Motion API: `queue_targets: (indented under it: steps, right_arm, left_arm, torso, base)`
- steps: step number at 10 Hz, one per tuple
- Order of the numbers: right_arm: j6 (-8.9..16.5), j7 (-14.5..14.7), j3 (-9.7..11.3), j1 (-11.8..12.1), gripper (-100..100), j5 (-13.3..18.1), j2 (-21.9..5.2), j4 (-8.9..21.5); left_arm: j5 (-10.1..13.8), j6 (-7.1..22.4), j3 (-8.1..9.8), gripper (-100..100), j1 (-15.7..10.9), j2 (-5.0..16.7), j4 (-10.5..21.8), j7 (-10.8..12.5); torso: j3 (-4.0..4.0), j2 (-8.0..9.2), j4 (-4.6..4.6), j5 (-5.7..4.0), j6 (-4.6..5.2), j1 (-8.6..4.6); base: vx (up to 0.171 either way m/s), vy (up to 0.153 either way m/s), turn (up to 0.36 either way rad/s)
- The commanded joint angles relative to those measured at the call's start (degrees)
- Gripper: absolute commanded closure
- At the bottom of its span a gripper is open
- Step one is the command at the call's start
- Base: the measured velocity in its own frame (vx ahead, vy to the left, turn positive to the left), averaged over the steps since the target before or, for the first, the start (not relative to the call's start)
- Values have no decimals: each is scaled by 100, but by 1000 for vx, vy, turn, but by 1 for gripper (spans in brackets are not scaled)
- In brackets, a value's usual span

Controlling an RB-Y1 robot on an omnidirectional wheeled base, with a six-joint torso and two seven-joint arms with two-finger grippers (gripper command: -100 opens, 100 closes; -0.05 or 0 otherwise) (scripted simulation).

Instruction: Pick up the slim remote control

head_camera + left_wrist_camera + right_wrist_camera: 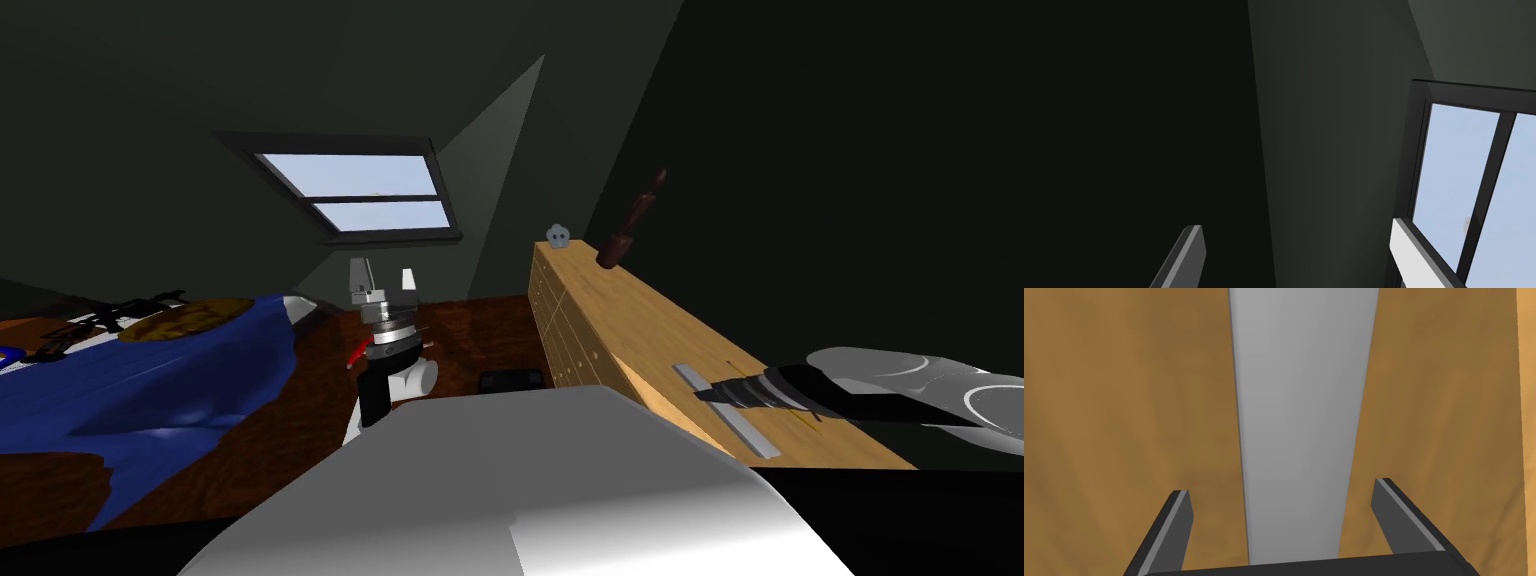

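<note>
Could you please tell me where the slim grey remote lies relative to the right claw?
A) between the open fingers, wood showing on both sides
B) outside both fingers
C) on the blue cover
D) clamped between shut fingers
A: in the right wrist view the remote runs between the right claw's open fingers, with the wooden top visible on each side.

Spread right hand (pixel 1282 487) astride grey remote (pixel 1301 398), not touching.
</note>
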Motion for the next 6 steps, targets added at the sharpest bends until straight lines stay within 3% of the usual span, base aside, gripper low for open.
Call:
queue_targets:
  steps: [1,3,4,5,6]
  right_arm:
    - [22,-180,19,25,-100,-44,58,66]
    - [40,-388,44,39,-100,-77,158,176]
    - [58,-316,39,45,-100,-72,118,106]
    - [65,-342,40,45,100,-73,124,110]
    - [65,-339,40,45,100,-73,123,111]
  left_arm:
    - [0,0,0,0,0,0,0,0]
    - [0,0,0,0,1,0,0,0]
    - [0,0,0,0,1,0,0,0]
    - [0,0,1,0,2,0,0,0]
    - [0,-1,1,0,3,0,-1,0]
  torso:
    - [0,0,0,0,0,0]
    - [-7,-12,-3,0,3,0]
    - [-8,-13,-3,1,2,4]
    - [-18,-34,-6,1,8,1]
    - [-30,-52,-11,0,6,-1]
  base:
    - [-148,-10,334]
    - [-143,7,226]
    - [-61,7,42]
    - [-11,1,-11]
    - [-5,0,-1]
